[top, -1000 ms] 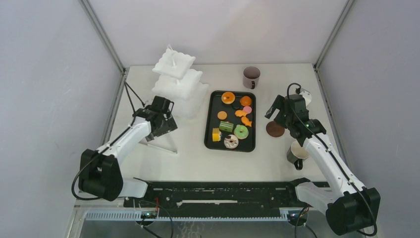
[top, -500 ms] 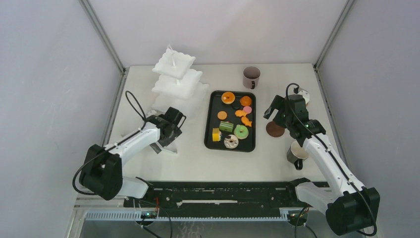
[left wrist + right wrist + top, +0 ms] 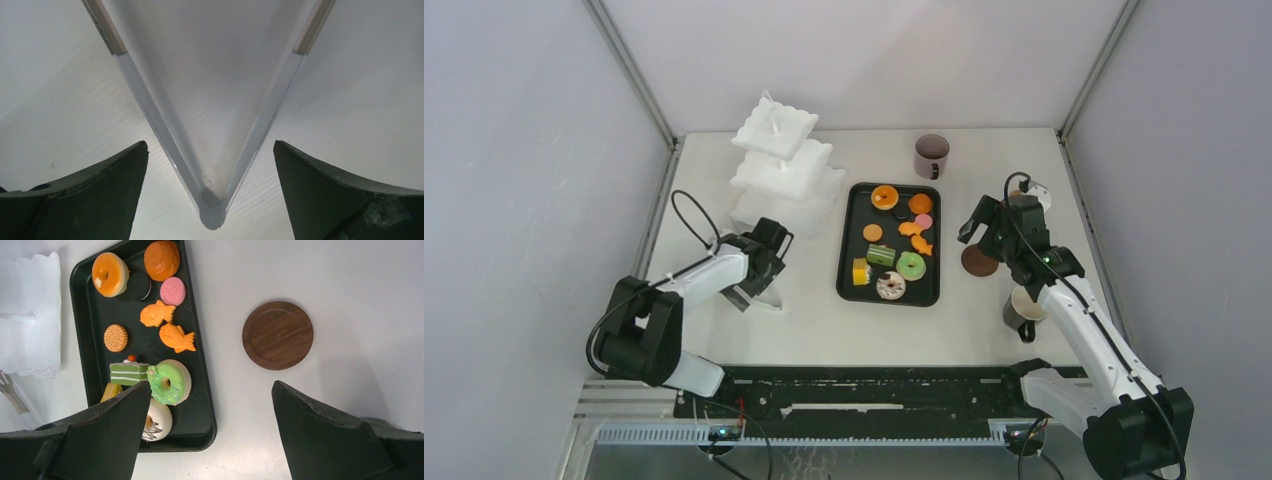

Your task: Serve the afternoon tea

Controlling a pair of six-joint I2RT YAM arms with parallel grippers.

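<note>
1. Toy pastries (image 3: pixel 157 313): I count eleven, all lying in the black tray (image 3: pixel 142 352) at the middle of the tabletop (image 3: pixel 804 320). There are two orange fish shapes, an orange doughnut (image 3: pixel 110 274), a green doughnut (image 3: pixel 170 382), a white drizzled doughnut (image 3: pixel 159 420), an orange bun (image 3: pixel 161 260), a pink cookie (image 3: pixel 173 290), a dark cookie (image 3: pixel 138 286), a round biscuit (image 3: pixel 115 337), a green cake slice (image 3: pixel 129 373) and a yellow piece (image 3: pixel 111 390).
2. Mugs: there are two, one mauve-brown, one pale inside with a dark handle. The far mug (image 3: pixel 931 155) stands beyond the tray's far right corner. The near mug (image 3: pixel 1022 308) sits by the right edge, partly hidden under the right arm.
3. One wooden coaster (image 3: pixel 277 335) lies bare just right of the tray, apart from both mugs.
4. One white three-tiered stand (image 3: pixel 784 160) rises left of the tray's far end.
5. One pair of silvery V-shaped tongs (image 3: pixel 212 217) lies in front of the stand.
6. The left gripper (image 3: pixel 210 145) is over the tongs' joined end, its jaws released wide and holding nothing.
7. The right gripper (image 3: pixel 210 385) hangs over the gap between tray and coaster, jaws released wide and holding nothing. In the wrist view one finger blocks part of the yellow piece and the white doughnut.
</note>
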